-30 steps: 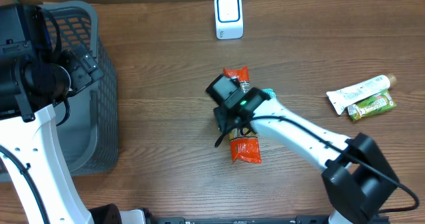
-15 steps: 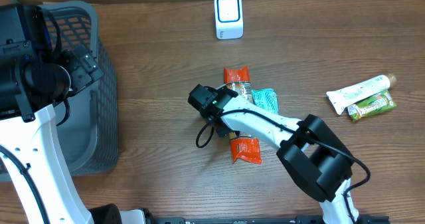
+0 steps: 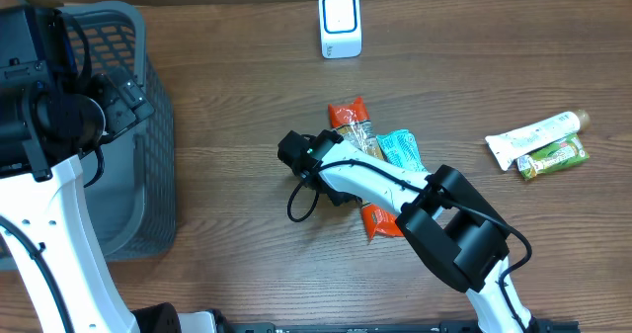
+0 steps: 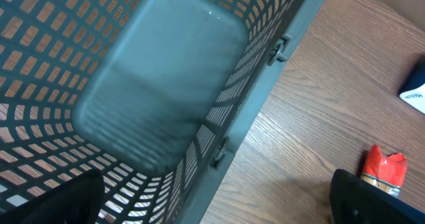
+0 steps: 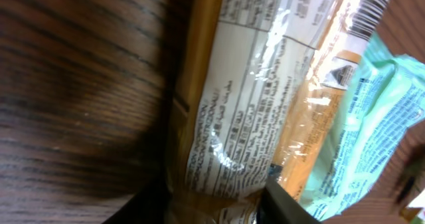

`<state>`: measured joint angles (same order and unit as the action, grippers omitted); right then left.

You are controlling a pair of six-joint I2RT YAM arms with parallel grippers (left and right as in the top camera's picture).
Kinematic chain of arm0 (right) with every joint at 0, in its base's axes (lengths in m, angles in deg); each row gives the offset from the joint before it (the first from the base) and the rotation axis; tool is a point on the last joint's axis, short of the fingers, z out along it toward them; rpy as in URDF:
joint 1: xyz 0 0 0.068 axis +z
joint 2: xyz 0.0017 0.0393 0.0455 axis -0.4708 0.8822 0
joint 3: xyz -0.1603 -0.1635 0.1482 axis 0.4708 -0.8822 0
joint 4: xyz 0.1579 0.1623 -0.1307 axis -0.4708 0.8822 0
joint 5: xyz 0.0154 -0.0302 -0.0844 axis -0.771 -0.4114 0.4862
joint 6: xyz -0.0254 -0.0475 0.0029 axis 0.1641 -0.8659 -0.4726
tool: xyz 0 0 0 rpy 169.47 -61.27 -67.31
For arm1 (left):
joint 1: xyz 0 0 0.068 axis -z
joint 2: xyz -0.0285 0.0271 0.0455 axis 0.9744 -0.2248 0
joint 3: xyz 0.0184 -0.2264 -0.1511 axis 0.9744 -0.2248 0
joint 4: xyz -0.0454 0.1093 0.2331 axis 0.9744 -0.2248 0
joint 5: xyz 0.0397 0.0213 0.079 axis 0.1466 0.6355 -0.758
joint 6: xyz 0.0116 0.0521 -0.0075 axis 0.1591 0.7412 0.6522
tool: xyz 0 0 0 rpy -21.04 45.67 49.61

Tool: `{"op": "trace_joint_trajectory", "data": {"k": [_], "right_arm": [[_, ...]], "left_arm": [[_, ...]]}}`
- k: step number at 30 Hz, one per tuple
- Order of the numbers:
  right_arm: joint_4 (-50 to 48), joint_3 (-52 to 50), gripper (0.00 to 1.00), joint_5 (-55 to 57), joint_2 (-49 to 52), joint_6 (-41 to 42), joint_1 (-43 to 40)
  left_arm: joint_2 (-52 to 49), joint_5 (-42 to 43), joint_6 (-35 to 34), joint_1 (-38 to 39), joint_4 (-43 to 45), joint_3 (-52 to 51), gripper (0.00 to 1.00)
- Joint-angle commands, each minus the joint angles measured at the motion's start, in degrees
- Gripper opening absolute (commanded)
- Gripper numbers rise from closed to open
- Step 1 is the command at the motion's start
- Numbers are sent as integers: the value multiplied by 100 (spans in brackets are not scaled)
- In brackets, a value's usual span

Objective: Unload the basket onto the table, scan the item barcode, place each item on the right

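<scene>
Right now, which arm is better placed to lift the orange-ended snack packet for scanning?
Right. Its pincer sits at the orange-ended clear plastic snack packet mid-table, with the barcode visible in its wrist view. The left arm hangs over the grey mesh basket, well away from the packet.

This looks like a mock shop checkout built as a robot test station. A wood-grain bench (image 3: 227, 205) carries a grey plastic shopping basket (image 3: 150, 175) at one side and a small white-and-blue scanner unit (image 3: 340, 24) at the far edge. Packaged goods lie on it: an orange snack packet (image 3: 348, 116), a teal packet (image 3: 400, 150), a white tube (image 3: 528, 135) and a green bar (image 3: 553, 158). A white robot arm (image 3: 375, 180) reaches over the bench.
</scene>
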<state>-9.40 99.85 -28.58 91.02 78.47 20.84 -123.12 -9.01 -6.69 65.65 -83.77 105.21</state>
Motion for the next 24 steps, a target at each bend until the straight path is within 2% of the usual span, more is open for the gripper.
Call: {"op": "trace_joint_trajectory", "data": {"k": [1,2,3,5,17,20,24], "right_arm": [[-7,-269,25,-409,492,-87,17],[-4,-262,11,-407,492,-138,31],[13,-240,7,-402,492,-136,31],[63,-164,4,-367,492,-127,31],[763,1143,4,264,490,179,28],[647,1213,4,-476,490,195,28],[452,1215,4,-2031,490,704,9]], "left_arm": [[-20,-81,63,-26,7,2,99],[-20,-81,61,-26,7,2,99],[-20,-81,63,-26,7,2,100],[-20,-81,63,-26,7,2,100],[-20,-81,63,-26,7,2,100],[-20,-81,63,-26,7,2,100],[-20,-81,63,-26,7,2,100]]}}
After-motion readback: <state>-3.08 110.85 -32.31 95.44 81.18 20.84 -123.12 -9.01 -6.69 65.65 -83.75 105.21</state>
